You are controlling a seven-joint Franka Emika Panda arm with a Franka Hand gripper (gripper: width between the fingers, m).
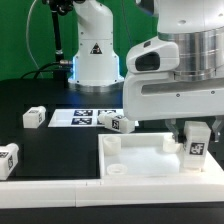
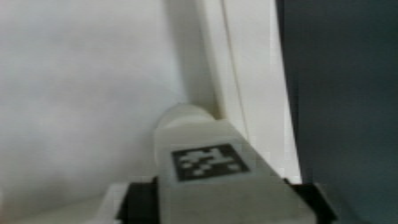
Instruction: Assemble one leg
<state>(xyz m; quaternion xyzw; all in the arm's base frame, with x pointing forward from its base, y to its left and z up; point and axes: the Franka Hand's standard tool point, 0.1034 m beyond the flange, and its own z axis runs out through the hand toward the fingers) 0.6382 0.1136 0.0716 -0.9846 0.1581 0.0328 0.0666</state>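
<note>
Gripping 1 short white tagged plastic leg (image 1: pixel 197 143), the clamped gripper (image 1: pixel 197 132) hovers lower right over the white square tray-like tabletop (image 1: pixel 128 152); seating it in the corner socket probably comes next.

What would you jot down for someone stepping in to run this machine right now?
Claw: shut on the leg, holding it upright over the white tabletop, at its corner on the exterior view's right.
Wrist view: the leg is close beside the tabletop's raised rim.
Three spare legs lie on the black table, and by the marker board.
Done: leg picked up and carried over.
Left: seat it; whether it is already in a socket cannot be told.
</note>
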